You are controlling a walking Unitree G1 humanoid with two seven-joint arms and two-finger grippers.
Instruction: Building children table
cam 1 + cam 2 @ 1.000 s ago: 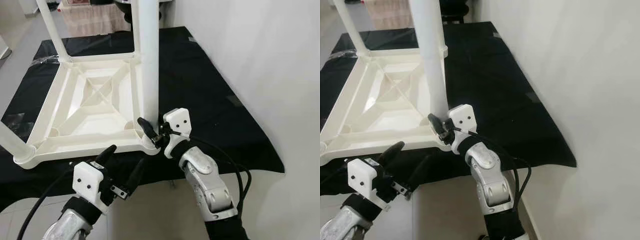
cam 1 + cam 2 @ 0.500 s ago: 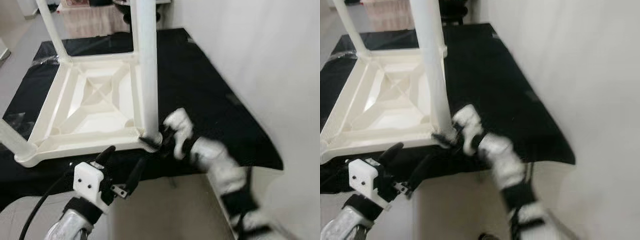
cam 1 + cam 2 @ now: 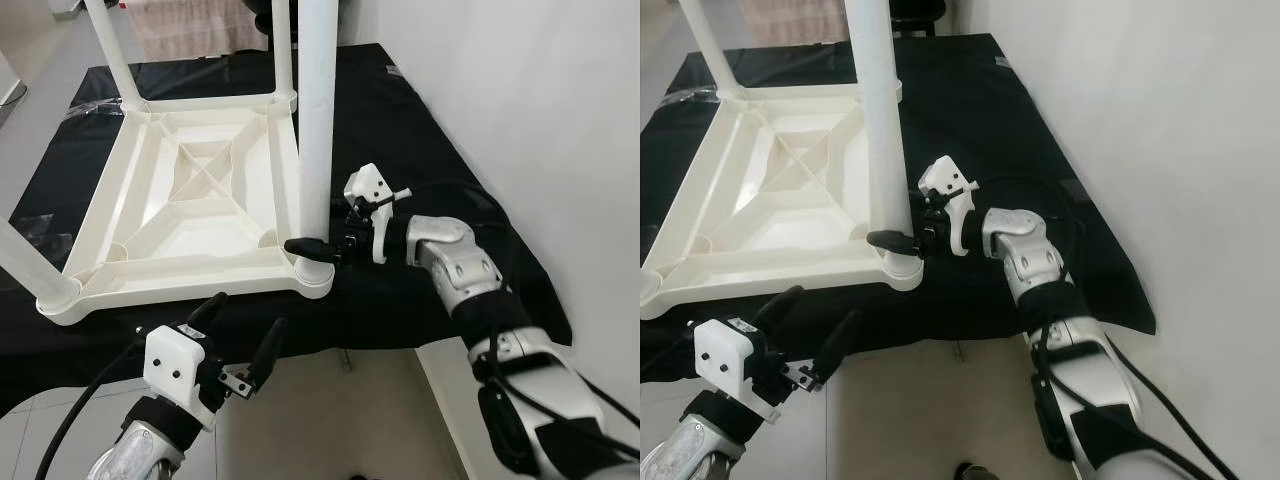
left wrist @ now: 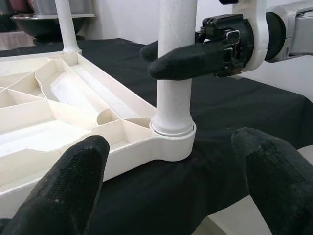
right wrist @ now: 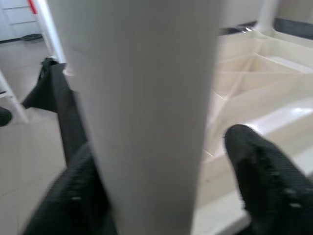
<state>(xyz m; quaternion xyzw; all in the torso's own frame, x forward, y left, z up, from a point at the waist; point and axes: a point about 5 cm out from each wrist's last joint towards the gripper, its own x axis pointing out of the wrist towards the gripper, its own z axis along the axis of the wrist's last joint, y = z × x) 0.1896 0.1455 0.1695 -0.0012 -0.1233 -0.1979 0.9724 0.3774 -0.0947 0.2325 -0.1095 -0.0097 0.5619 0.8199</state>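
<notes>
Fingers (image 3: 310,245) around leg (image 3: 317,120), black cloth (image 3: 400,150).

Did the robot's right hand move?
Yes. The right hand swung out to the right of the white plastic table leg and now has its open fingers either side of the base.

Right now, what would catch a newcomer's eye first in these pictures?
The upside-down white table on the black cloth, legs pointing up. The right hand reaches in from the wall side, its fingers either side of the nearest leg just above its socket. The left hand hangs open below the table's near edge.
</notes>
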